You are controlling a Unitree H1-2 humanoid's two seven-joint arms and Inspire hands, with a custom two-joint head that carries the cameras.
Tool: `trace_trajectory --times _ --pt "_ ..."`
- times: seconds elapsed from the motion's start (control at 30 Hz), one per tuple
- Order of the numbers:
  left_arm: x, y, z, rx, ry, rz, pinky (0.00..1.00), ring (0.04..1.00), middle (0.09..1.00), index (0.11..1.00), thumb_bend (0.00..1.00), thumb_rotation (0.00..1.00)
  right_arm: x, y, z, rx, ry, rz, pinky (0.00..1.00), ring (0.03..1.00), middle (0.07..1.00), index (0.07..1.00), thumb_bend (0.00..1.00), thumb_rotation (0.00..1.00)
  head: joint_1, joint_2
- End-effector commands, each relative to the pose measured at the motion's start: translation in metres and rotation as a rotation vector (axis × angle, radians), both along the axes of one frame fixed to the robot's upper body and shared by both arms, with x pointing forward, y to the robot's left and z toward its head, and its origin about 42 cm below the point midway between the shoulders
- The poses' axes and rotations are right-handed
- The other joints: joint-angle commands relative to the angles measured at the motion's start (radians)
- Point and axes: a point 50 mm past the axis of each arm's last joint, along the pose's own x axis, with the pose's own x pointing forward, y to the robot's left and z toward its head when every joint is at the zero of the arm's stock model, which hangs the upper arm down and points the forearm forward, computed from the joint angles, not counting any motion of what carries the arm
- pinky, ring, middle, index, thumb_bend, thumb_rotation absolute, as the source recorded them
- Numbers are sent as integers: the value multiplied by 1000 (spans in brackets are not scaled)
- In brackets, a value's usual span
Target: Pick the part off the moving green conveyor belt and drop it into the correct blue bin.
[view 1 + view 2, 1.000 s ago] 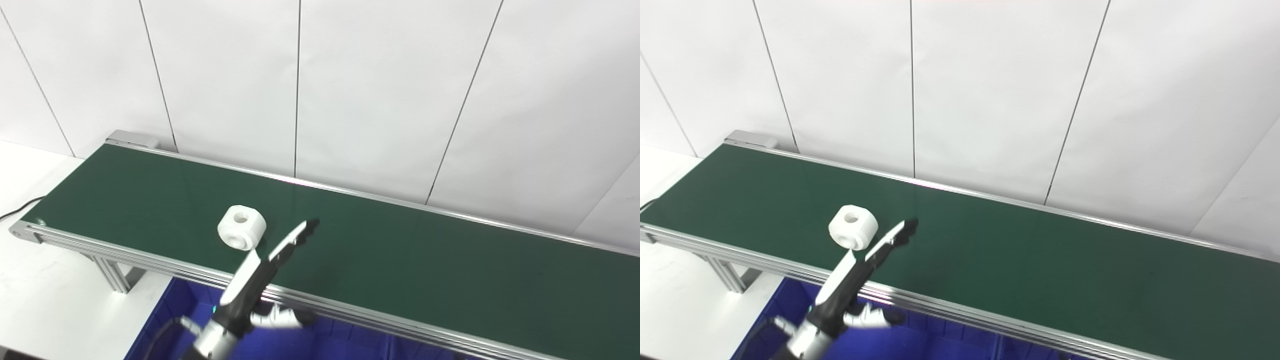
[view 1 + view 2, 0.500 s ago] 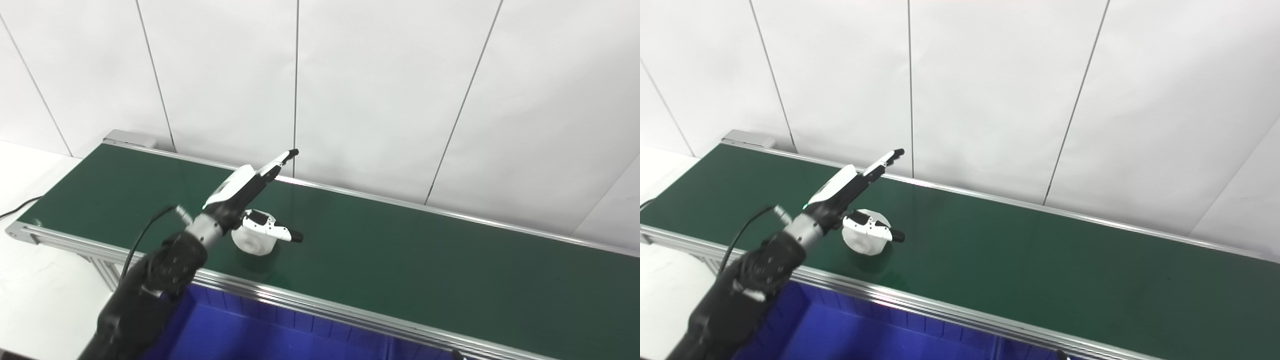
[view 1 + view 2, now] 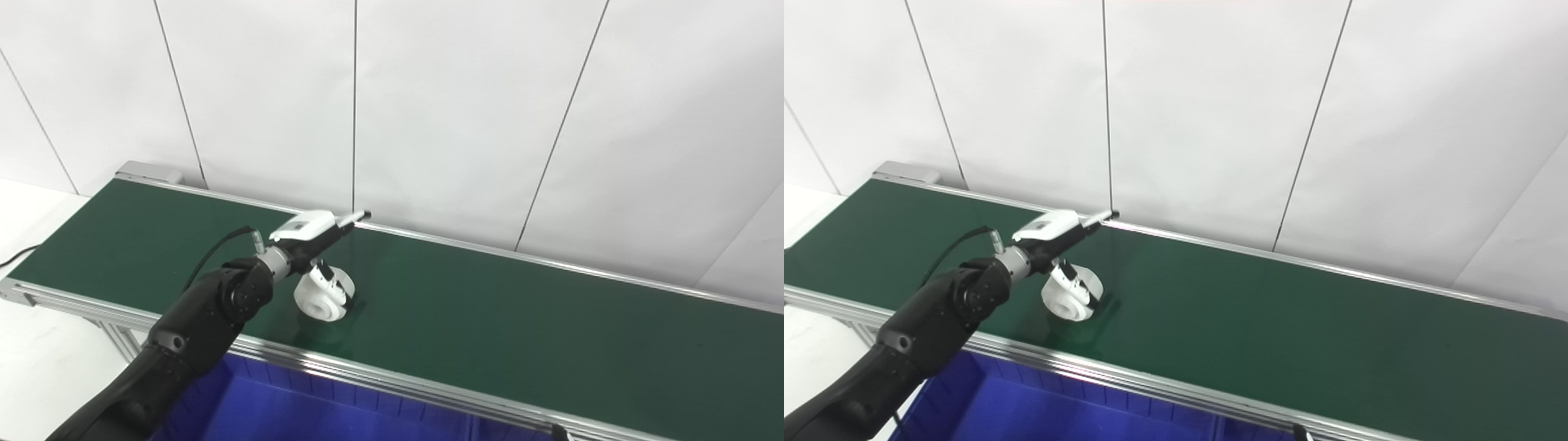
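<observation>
The white round part (image 3: 320, 304) with a centre hole lies tilted on the green conveyor belt (image 3: 520, 318), left of its middle. My left hand (image 3: 311, 230) reaches over it from the near left, palm low over the part's top. Its thumb curls down the part's right side and touches it. Its fingers (image 3: 1093, 217) stretch straight past the part toward the belt's far rail, so the hand is open. The part also shows in the right eye view (image 3: 1066, 304). My right hand is out of the picture but for a dark fingertip at the bottom edge.
A blue bin (image 3: 318, 410) with ribbed walls sits below the belt's near rail (image 3: 392, 376). White wall panels stand right behind the belt. A white tabletop (image 3: 37, 367) lies at the left. A small dark tip (image 3: 555, 431) pokes in at the bottom edge.
My left hand rose from below the near rail, swung over the part and came down onto it, thumb curling against it. The part rode rightward along the belt and now sits tilted.
</observation>
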Motion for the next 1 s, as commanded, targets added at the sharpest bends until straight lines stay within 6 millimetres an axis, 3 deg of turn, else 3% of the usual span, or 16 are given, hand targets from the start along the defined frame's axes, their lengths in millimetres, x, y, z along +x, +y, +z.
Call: trace_trajectory --times 0.0,0.27,0.43,0.47,0.53,0.6,0.7,0.97 --pt "13 1 23 33 -38 -33 941 957 976 993 892 157 4 -1 9 22 -80 13 900 959 959 972 820 781 0 2" --pt "4 -4 7 15 195 -61 921 977 987 994 928 93 5 -1 10 17 -81 9 888 950 954 971 816 793 0 6" --pt "0 -4 -3 34 289 -57 812 916 955 943 852 3 6 -1 10 24 -81 9 892 950 955 972 815 793 0 6" --pt "0 -4 -6 53 289 -56 773 876 929 920 821 1 6 -1 11 27 -81 9 893 951 956 972 815 791 0 6" --pt "0 -5 -10 103 249 -55 588 704 812 832 734 0 7 -1 11 32 -82 9 897 952 958 971 811 784 0 6" --pt "-3 -6 -14 90 173 -57 382 461 536 617 546 0 7 -1 12 34 -84 10 897 952 960 971 811 784 -2 9" --pt "-8 -7 -17 49 87 -45 398 413 499 523 500 0 8 -1 12 32 -82 12 904 955 962 972 809 791 -3 9" --pt "-18 -9 -19 -110 -77 -58 453 419 516 504 497 0 6 1 16 33 -80 10 906 955 959 970 806 793 -27 23"
